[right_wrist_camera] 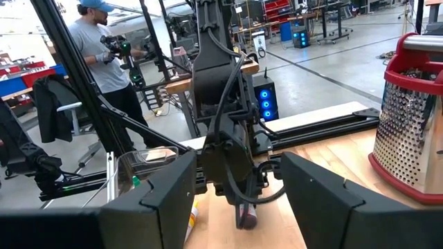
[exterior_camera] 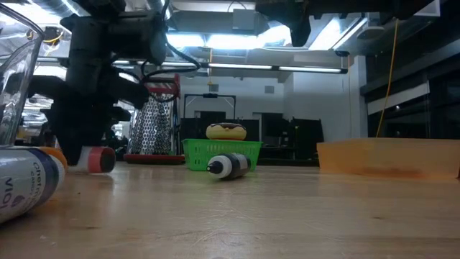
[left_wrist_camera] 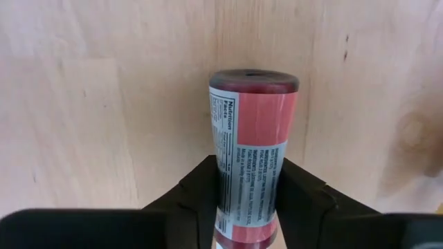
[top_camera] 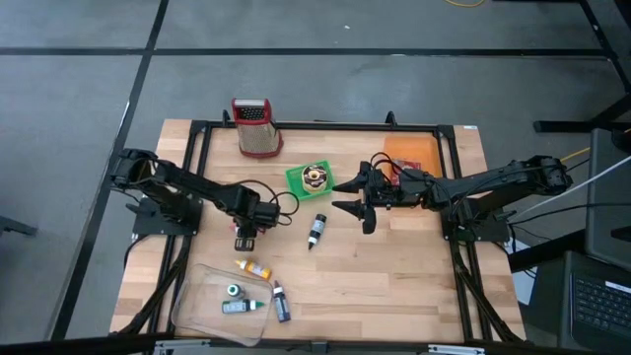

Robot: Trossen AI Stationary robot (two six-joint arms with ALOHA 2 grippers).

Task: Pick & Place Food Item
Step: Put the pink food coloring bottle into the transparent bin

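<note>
left gripper [left_wrist_camera: 246,200] pinching a red bottle [left_wrist_camera: 252,138].
we hold it lying flat on the table [top_camera: 394,276], likely ready to lift; the right gripper [top_camera: 363,202] waits spread.

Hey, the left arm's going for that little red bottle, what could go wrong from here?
1. The left gripper has its fingers against the red bottle near one end only; lifted, it might tilt or slip.
2. The bottle is round and lies on its side on the table, so an uneven squeeze may roll it away.
3. The clear tray already holds bottles near its far side, so a drop there could knock them.
</note>
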